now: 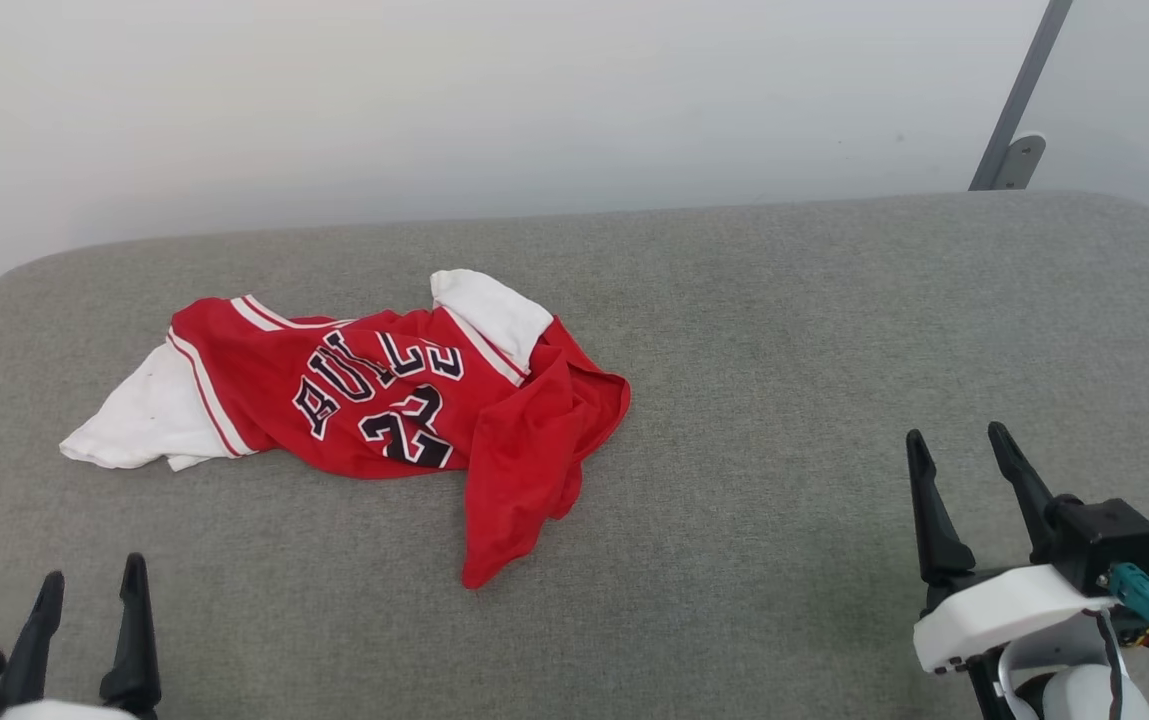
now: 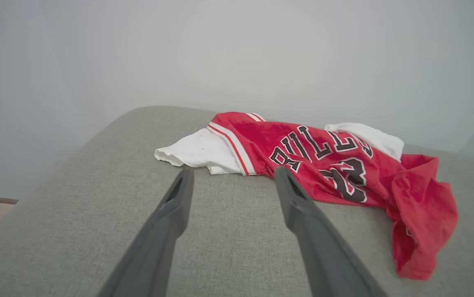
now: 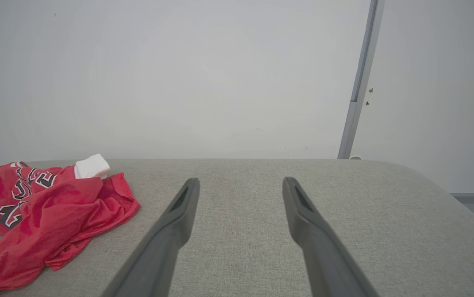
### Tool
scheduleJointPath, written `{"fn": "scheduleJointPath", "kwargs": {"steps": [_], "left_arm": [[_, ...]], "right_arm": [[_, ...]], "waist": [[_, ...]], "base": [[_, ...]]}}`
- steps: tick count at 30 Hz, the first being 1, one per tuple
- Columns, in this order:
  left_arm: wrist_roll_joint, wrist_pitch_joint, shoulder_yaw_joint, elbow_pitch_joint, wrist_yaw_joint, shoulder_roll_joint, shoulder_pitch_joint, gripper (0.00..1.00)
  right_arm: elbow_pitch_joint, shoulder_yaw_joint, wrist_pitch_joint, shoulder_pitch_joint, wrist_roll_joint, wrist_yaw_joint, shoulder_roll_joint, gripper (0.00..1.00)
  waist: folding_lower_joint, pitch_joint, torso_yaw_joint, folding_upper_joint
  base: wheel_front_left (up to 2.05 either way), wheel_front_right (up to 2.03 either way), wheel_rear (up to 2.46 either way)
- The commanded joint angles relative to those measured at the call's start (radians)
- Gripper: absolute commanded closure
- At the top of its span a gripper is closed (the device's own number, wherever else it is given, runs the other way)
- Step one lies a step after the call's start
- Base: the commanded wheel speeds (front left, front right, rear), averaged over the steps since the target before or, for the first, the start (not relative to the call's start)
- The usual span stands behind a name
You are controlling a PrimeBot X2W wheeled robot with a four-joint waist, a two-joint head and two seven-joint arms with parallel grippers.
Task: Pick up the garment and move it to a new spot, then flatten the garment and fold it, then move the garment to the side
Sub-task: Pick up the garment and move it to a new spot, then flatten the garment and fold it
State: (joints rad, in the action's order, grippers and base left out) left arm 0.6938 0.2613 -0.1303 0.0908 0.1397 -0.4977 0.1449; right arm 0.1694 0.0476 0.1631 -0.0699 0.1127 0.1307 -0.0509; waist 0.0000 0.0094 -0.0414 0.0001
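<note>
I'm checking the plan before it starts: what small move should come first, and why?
Probably reach the open left gripper forward to the garment, at its white sleeve: it lies crumpled, untouched, nearer that side than the open right gripper.

Setting: bare, lab-like indoor test room. It is indicated by a grey fabric-covered padded surface (image 1: pixel 784 330) with rounded corners, a plain white wall (image 1: pixel 434 100) at 12 o'clock, and a grey metal post (image 1: pixel 1022 95) at 1 o'clock.
</note>
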Motion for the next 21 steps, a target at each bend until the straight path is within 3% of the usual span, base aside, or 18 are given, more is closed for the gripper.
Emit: {"fn": "scheduleJointPath", "kwargs": {"steps": [1,12,21], "left_arm": [[-0.022,0.005,0.028,-0.008,-0.015,0.018,0.023,0.00],[-0.096,0.005,0.112,-0.002,-0.085,0.106,0.038,0.00],[-0.146,0.005,0.106,0.000,-0.131,0.157,-0.016,0.00]], "right_arm": [[-0.005,0.001,0.004,0.018,-0.005,0.000,0.000,0.00],[-0.020,-0.026,-0.004,0.005,-0.019,0.000,0.000,0.00],[0.014,-0.110,-0.058,-0.086,-0.020,0.000,-0.039,0.00]], "waist": [[0.0000,0.000,0.003,-0.0001],[0.0000,0.010,0.037,-0.0001],[0.0000,0.054,0.136,-0.0001]], "base": [[0.00,0.00,0.00],[0.00,0.00,0.00],[0.00,0.00,0.00]]}}
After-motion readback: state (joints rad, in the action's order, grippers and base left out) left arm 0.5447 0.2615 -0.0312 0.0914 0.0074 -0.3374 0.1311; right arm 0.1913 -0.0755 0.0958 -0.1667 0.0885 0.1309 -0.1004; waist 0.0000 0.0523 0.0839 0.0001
